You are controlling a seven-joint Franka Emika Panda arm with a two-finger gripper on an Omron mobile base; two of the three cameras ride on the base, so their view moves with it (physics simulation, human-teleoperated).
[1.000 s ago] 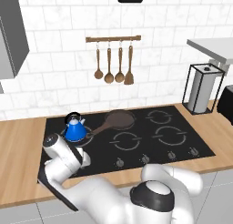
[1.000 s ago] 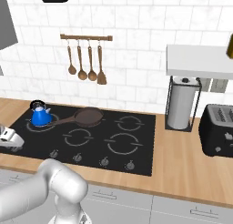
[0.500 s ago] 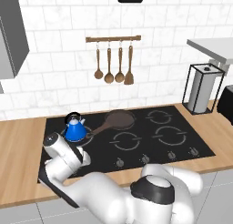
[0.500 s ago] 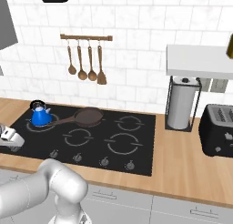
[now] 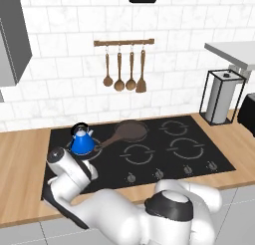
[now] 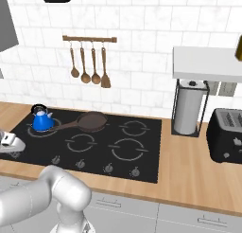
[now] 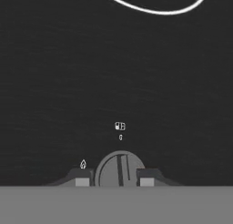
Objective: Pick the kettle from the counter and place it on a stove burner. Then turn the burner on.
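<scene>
The small blue kettle (image 5: 82,142) (image 6: 42,120) stands upright on the back-left part of the black cooktop (image 5: 164,164), beside the wooden counter (image 5: 20,164). A curved piece of a grey stove burner ring (image 7: 150,11) crosses the top of the hand view. My hand (image 5: 69,169) reaches down to the cooktop's front-left corner, in front of the kettle. In the hand view my gripper (image 7: 114,180) has a fingertip against each side of a round control knob (image 7: 119,169), shut on it.
A brown frying pan (image 5: 130,131) sits on the cooktop right of the kettle, its handle pointing toward the kettle. More knobs (image 5: 159,173) line the cooktop's front edge. Wooden utensils (image 5: 123,74) hang on the wall. A paper towel holder (image 5: 221,97) and a toaster (image 6: 229,135) stand at the right.
The fingers have come together from wide open onto the knob. The arm has shifted a little, but the kettle and the pan have stayed where they were.
</scene>
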